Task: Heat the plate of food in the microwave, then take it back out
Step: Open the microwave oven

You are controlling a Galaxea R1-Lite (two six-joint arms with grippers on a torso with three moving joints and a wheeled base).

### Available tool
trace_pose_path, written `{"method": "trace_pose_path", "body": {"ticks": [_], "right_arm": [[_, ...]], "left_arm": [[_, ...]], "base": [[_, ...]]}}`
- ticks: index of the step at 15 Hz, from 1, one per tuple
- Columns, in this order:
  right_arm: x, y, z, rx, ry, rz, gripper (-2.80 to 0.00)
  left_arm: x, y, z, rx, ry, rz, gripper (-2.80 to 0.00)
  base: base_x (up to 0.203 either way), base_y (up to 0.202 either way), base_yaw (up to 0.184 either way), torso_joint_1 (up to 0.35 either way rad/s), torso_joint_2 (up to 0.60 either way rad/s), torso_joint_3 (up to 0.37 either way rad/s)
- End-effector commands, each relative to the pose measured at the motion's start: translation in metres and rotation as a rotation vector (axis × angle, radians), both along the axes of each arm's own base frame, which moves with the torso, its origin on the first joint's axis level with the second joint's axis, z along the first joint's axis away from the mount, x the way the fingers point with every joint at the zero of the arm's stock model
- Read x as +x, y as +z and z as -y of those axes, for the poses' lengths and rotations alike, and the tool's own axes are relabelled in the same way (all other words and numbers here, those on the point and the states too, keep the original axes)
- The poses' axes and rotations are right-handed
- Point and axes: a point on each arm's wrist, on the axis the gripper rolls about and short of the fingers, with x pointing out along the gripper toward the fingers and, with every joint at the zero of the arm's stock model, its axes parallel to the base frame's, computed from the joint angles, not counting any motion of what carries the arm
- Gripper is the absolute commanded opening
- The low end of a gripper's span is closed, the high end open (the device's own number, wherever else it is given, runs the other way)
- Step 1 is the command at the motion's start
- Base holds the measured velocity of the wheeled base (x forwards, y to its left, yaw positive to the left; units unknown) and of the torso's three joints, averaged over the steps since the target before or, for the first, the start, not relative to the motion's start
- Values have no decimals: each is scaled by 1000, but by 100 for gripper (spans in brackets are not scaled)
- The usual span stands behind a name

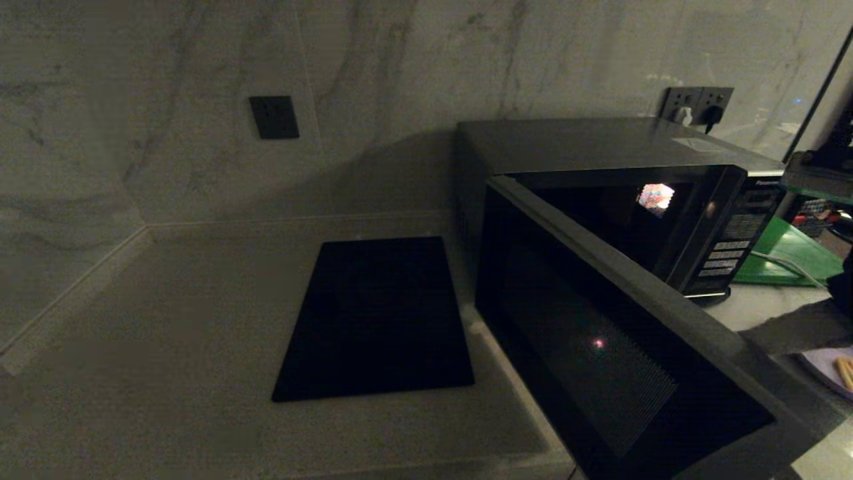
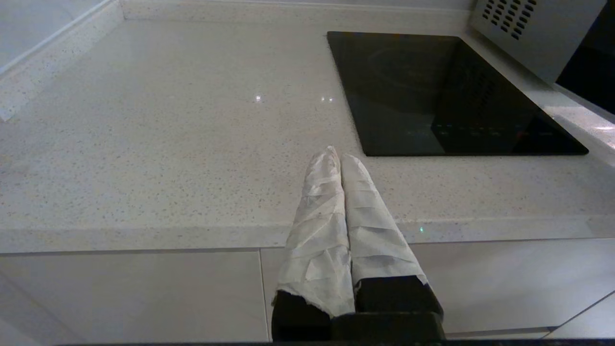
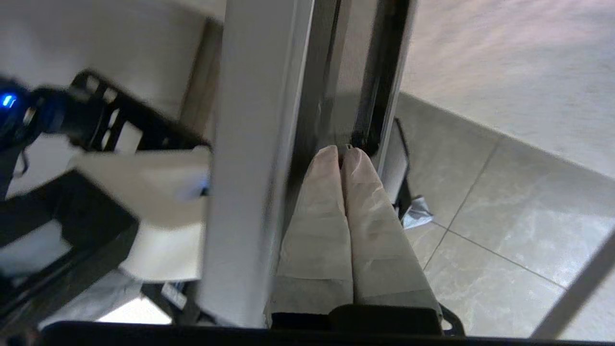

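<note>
The dark grey microwave (image 1: 600, 143) stands at the back right of the counter. Its dark glass door (image 1: 600, 333) is swung wide open toward me, and its grey vented side (image 2: 528, 29) shows in the left wrist view. The pale lilac plate of food (image 1: 826, 367) with an orange-tan stick lies at the right edge, beside the door, mostly cut off. My left gripper (image 2: 338, 154) is shut and empty, hanging over the counter's front edge. My right gripper (image 3: 342, 151) is shut and empty, its tips at the edge of the open microwave door. The head view shows only the right gripper.
A flat black slab (image 1: 376, 320) lies in the counter left of the microwave, also seen as the slab (image 2: 447, 91). A green board (image 1: 786, 257) lies right of the button panel (image 1: 730, 250). Marble walls close the back and left.
</note>
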Motion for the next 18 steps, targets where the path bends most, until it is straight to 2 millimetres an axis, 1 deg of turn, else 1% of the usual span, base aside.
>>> {"method": "trace_pose_path", "body": {"ticks": [1, 6, 7, 14, 16, 18], "right_arm": [[-4, -1, -6, 11, 50, -12, -280], [-15, 1, -22, 73, 204, -30, -280], [-14, 1, -23, 87, 220, -35, -280], [-18, 1, -21, 96, 221, -34, -280], [-13, 1, -12, 77, 147, -21, -280], [-8, 3, 10, 46, -14, 24, -280]], "left_arm": [[0, 0, 0, -1, 1, 1, -280], [0, 0, 0, -1, 1, 0, -280], [0, 0, 0, -1, 1, 1, -280], [0, 0, 0, -1, 1, 1, -280], [0, 0, 0, -1, 1, 1, -280], [0, 0, 0, -1, 1, 0, -280]], "base": [[0, 0, 0, 0, 0, 0], [0, 0, 0, 0, 0, 0], [0, 0, 0, 0, 0, 0], [0, 0, 0, 0, 0, 0], [0, 0, 0, 0, 0, 0], [0, 0, 0, 0, 0, 0]]}}
